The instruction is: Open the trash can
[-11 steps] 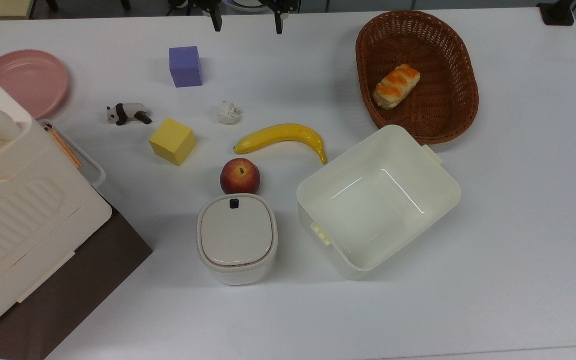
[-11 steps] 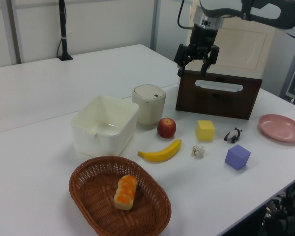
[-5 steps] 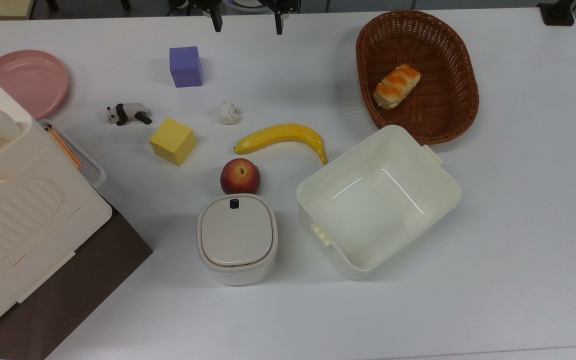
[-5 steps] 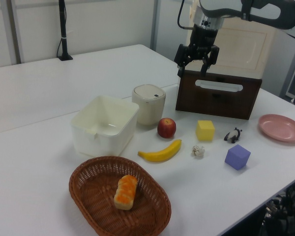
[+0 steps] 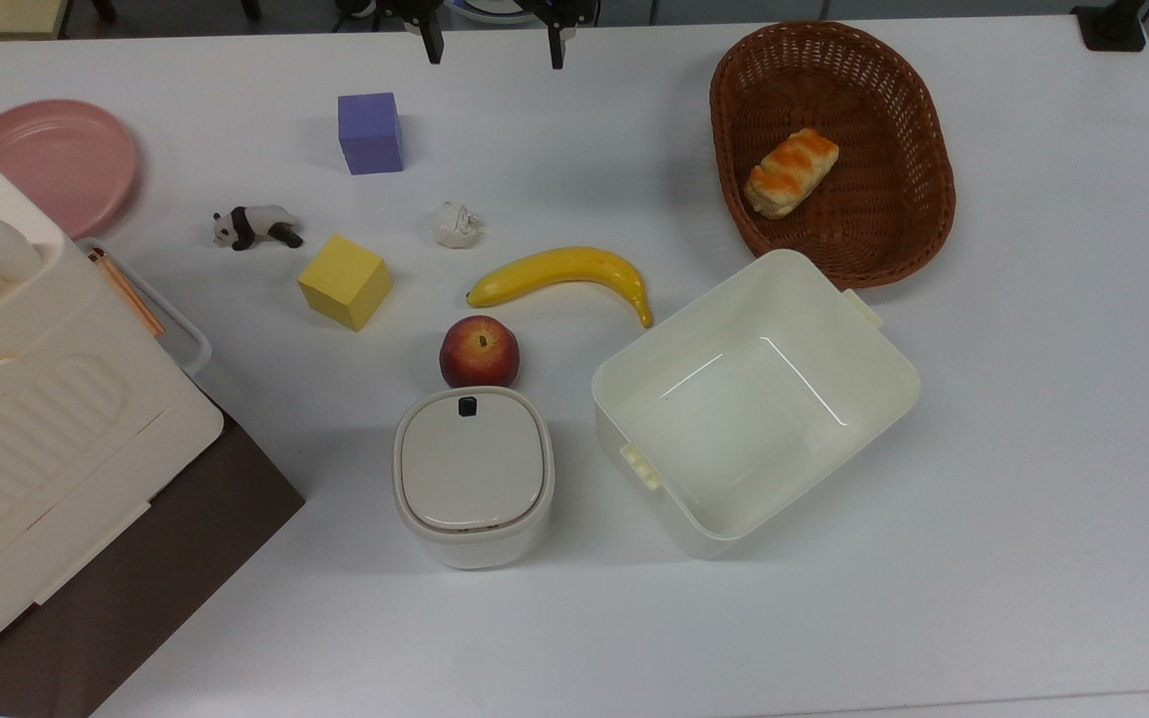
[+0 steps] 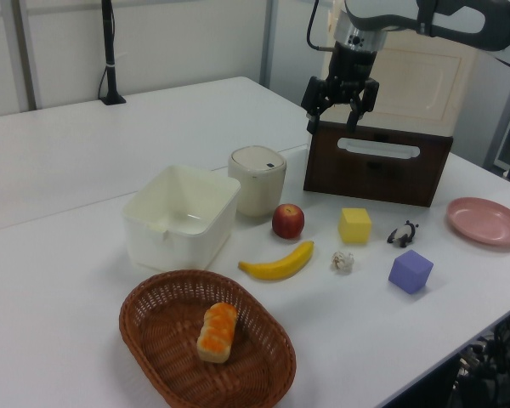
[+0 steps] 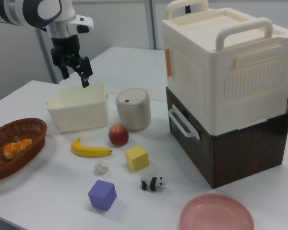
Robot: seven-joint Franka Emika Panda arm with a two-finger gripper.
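Observation:
The trash can (image 5: 473, 477) is a small cream-white rounded-square bin with a flat beige-grey lid lying shut and a tiny dark button (image 5: 467, 405) at the lid's far edge in the top view. It also shows in the left view (image 6: 257, 180) and the right view (image 7: 133, 109). My gripper (image 6: 332, 121) hangs high above the table, open, with nothing between its fingers. In the top view the gripper (image 5: 495, 45) sits at the upper edge, far from the bin. In the right view the gripper (image 7: 76, 78) hovers above the lidless tub's far side.
A red apple (image 5: 479, 351) touches the bin's button side, with a banana (image 5: 563, 274) beyond it. A lidless cream tub (image 5: 754, 399) stands close on the top view's right. A wicker basket (image 5: 834, 150) holds bread. Cubes, a panda figure, a paper ball, a pink plate and a big cream box (image 5: 26, 399) lie on the top view's left.

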